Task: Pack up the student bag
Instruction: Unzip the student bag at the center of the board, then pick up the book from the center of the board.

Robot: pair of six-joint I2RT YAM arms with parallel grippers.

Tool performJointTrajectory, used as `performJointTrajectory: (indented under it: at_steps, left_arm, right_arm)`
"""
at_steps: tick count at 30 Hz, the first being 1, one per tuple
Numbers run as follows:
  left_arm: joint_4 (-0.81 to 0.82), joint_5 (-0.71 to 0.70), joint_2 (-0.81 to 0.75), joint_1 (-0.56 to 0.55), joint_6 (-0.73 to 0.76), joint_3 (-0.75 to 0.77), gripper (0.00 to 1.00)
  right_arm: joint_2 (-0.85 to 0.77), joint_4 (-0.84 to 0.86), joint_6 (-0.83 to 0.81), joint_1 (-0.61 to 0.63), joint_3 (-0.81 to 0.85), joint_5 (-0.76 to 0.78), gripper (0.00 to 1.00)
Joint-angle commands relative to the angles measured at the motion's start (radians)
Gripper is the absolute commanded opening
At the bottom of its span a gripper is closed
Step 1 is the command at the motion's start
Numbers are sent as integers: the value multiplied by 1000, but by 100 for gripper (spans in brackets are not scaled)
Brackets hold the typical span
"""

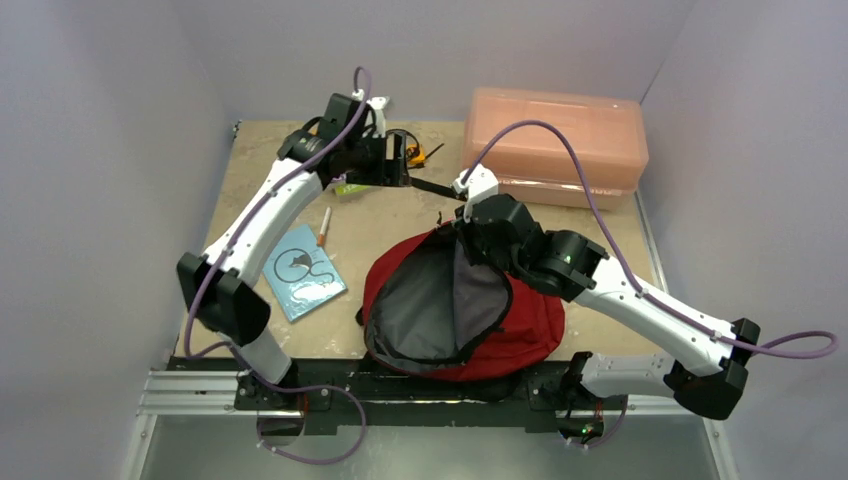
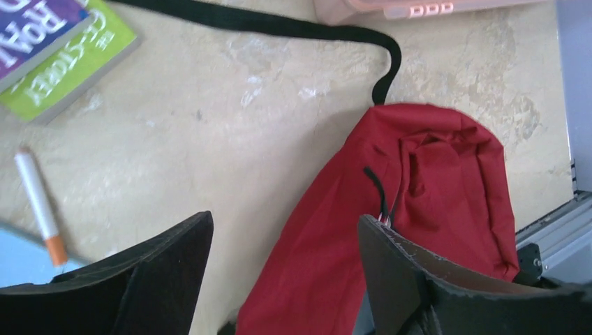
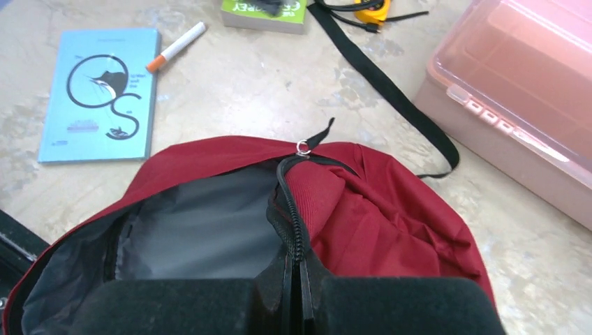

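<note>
1. Lying open on the worktop [image 1: 400, 205], the student bag [image 1: 525, 335] is seen unpacked from above; the blue book [image 1: 303, 270] and pen [image 1: 324, 227] are left outside.
2. Left wrist: the left jaws are spread, empty.
3. Right wrist: the right jaws are pinched on the bag's zipper rim.

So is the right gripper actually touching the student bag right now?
Touching. The right wrist view shows the right gripper shut on the student bag, pinching its black zipper edge at the open mouth.
</note>
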Motion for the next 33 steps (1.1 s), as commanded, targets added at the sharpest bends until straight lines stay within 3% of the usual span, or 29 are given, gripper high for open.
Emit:
performJointTrajectory:
  at_steps: [1, 9, 14, 20, 27, 33]
  left_arm:
    - [-6, -68, -282, 13, 21, -145, 77]
    - [48, -146, -697, 30, -99, -601, 79]
    - [-6, -318, -853, 40, -156, -773, 84]
    - [-20, -407, -904, 67, -243, -867, 92]
    - [16, -397, -899, 70, -335, -911, 94]
    - [-50, -477, -913, 77, -354, -876, 96]
  right_arm:
    - [39, -156, -46, -29, 180, 89, 0]
    - [18, -194, -120, -192, 181, 74, 0]
    - [15, -241, -148, -220, 217, 106, 0]
    - [10, -243, -233, -224, 241, 168, 0]
    - [49, -30, -312, -223, 134, -159, 0]
    - [175, 69, -277, -223, 116, -283, 0]
